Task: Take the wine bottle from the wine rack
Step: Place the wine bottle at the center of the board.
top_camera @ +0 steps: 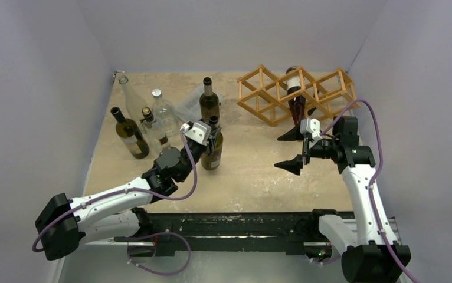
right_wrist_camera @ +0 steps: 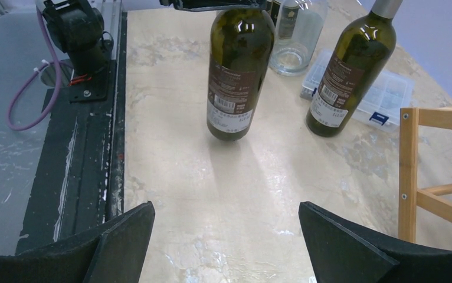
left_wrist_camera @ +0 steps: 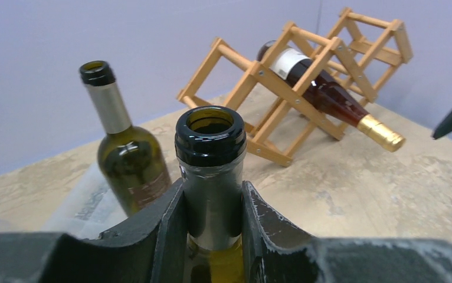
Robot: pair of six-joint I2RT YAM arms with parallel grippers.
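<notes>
The wooden wine rack stands at the back right. A dark wine bottle with a white label lies in it, its gold-capped neck pointing to the front; it also shows in the left wrist view inside the rack. My left gripper is shut on the neck of a different, upright green bottle at the table's middle, also seen in the right wrist view. My right gripper is open and empty, just in front of the rack, its jaws wide apart over bare table.
Several empty bottles stand at the back left, one green bottle beside a clear plastic compartment box. The rack's corner post is to the back left of my right gripper. A black rail runs along the near edge.
</notes>
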